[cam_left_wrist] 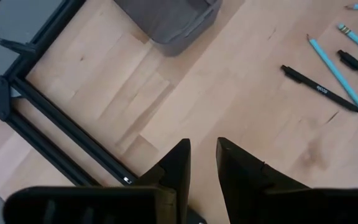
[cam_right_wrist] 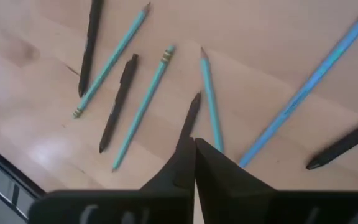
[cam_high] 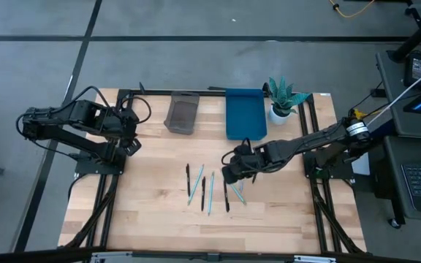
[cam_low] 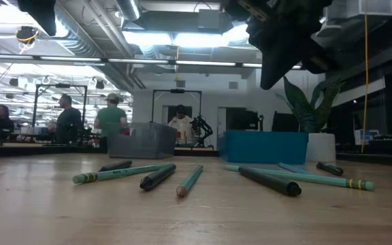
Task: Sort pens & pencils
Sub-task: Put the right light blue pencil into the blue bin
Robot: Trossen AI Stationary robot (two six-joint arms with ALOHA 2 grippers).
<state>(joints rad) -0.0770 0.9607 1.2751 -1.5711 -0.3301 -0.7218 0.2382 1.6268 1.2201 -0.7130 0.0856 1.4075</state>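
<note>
- Pens and pencils [cam_high: 209, 188]: lie loose mid-table, black pens mixed among teal pencils, none yet in the grey bin [cam_high: 182, 114] or the blue bin [cam_high: 245, 113].
- Handling, as a judgement: light, stiff, thin, prone to roll; best pinched across the barrel near mid-length.
- Left gripper [cam_left_wrist: 202, 163]: parked near the table's left edge, fingers slightly parted, holding nothing, well apart from the pens.
- Right gripper [cam_high: 230, 174]: fingers clenched together, empty, raised just over the right-hand items; a black pen [cam_right_wrist: 190, 121] lies directly ahead of its tips.
</note>
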